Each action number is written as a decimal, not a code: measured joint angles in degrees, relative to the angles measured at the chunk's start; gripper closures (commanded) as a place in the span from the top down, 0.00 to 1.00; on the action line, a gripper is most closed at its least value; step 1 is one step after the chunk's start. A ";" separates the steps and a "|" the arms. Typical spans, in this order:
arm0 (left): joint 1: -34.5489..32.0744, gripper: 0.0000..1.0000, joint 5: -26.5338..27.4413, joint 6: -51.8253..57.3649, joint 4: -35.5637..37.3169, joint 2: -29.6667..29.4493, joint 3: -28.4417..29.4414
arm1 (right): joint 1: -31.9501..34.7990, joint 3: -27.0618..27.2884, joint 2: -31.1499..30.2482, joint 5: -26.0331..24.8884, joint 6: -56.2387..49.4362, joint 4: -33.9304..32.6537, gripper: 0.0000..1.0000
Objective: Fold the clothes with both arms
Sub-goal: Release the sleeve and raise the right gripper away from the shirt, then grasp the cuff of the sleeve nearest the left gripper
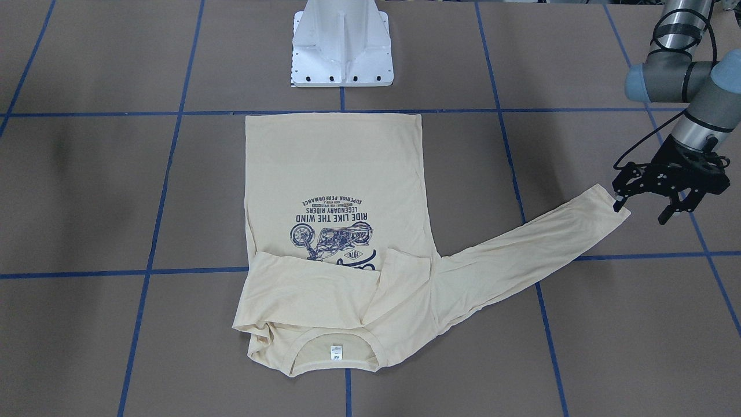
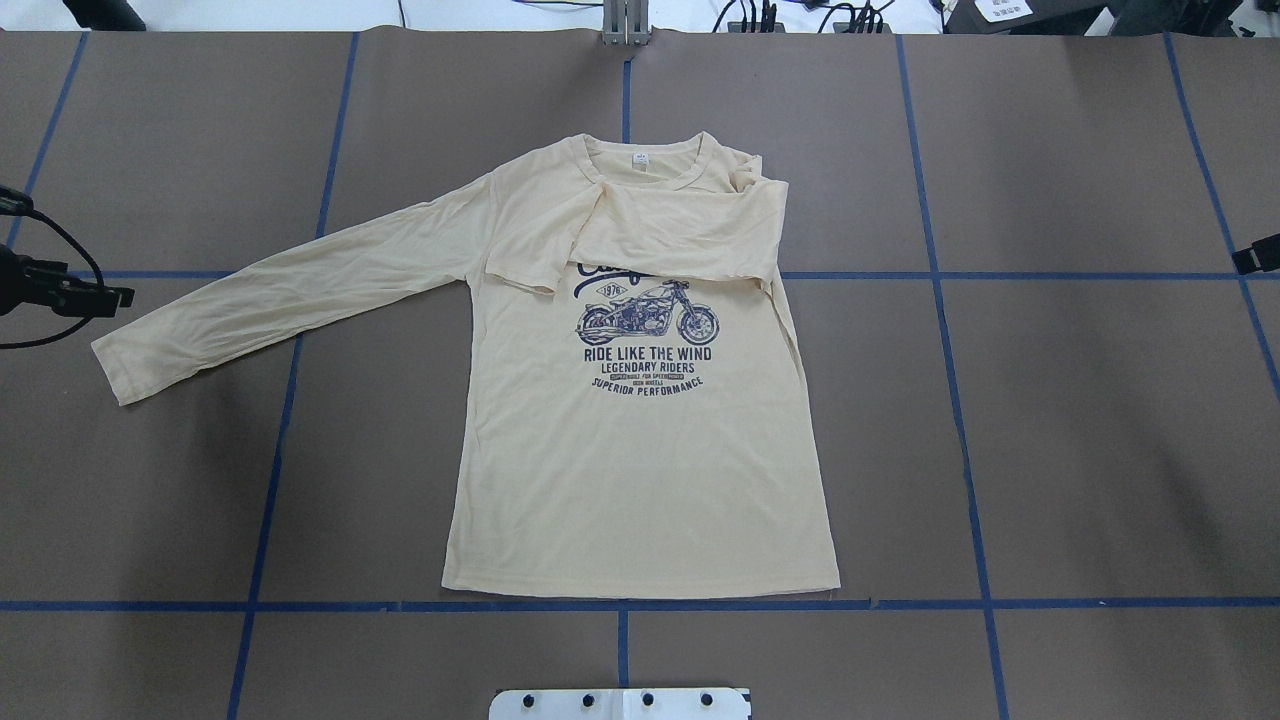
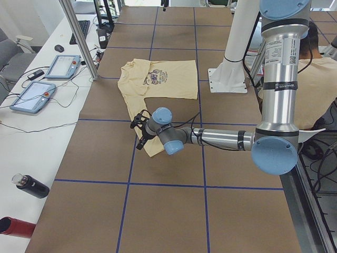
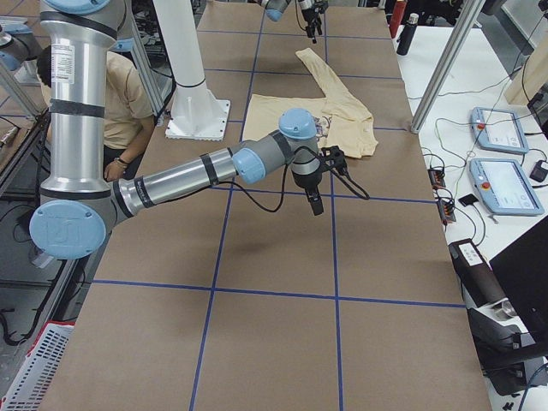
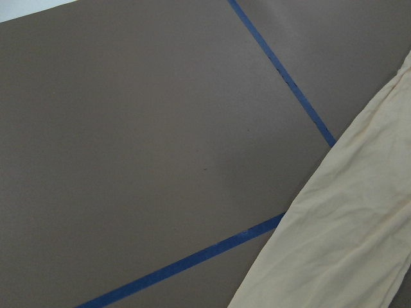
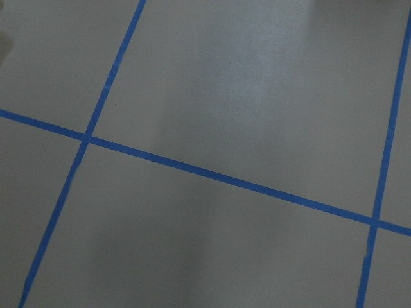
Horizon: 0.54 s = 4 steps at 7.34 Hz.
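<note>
Cream shirt (image 2: 640, 470), print "RIDE LIKE THE WIND", one sleeve (image 2: 680, 235) folded across. My left gripper (image 1: 641, 211) gapes beside the cuff (image 1: 608, 200); right gripper (image 4: 315, 204): open and empty.

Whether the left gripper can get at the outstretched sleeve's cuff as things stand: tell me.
Probably yes. The left gripper is open right beside the cuff, with its fingertips well above the table, and nothing lies between them.
</note>
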 measured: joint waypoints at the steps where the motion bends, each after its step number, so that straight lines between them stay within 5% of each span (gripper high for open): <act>1: 1.03 0.82 0.71 -0.07 -0.71 0.54 0.60 | 0.28 -0.08 -0.39 0.01 -0.26 0.20 1.00; 4: 2.05 0.64 1.08 0.17 -2.38 2.02 1.56 | 0.41 -0.14 -0.55 -0.18 -0.46 0.29 1.00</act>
